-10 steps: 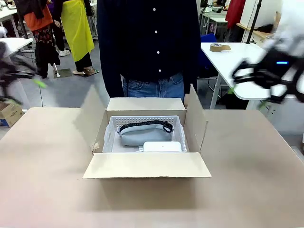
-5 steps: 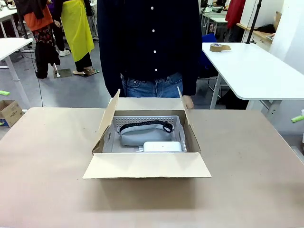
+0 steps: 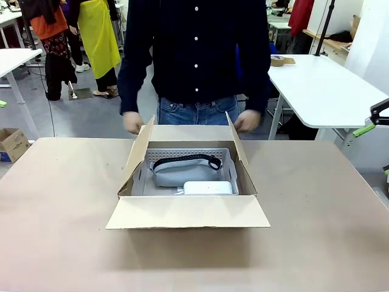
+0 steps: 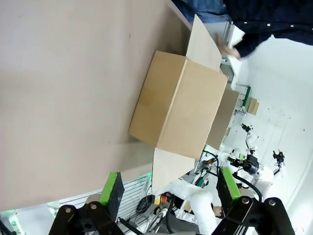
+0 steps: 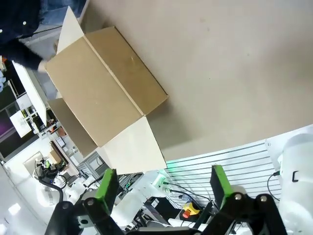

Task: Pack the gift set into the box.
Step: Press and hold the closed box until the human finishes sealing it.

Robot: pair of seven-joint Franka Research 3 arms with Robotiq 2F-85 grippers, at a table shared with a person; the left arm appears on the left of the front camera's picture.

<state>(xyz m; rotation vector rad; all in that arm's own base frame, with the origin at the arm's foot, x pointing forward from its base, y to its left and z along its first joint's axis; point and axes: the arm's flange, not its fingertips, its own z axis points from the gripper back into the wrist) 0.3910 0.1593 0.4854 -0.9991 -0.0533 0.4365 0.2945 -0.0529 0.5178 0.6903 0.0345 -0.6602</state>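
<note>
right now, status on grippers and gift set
Left gripper, right gripper open, empty. Gift set in box, flaps open. Person's hands near side flaps.

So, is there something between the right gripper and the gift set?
Yes. The right flap of the box stands raised between the right gripper and the gift set. From above the box is open; the person's hand is near its far corner.

A grey floor (image 3: 91,118) stretches behind the brown tabletop (image 3: 55,213). A white table (image 3: 322,85) at the right carries a roll of tape (image 3: 284,61). Another white table (image 3: 15,58) stands at the left, with a small cardboard box (image 3: 12,144) on the floor near it.
</note>
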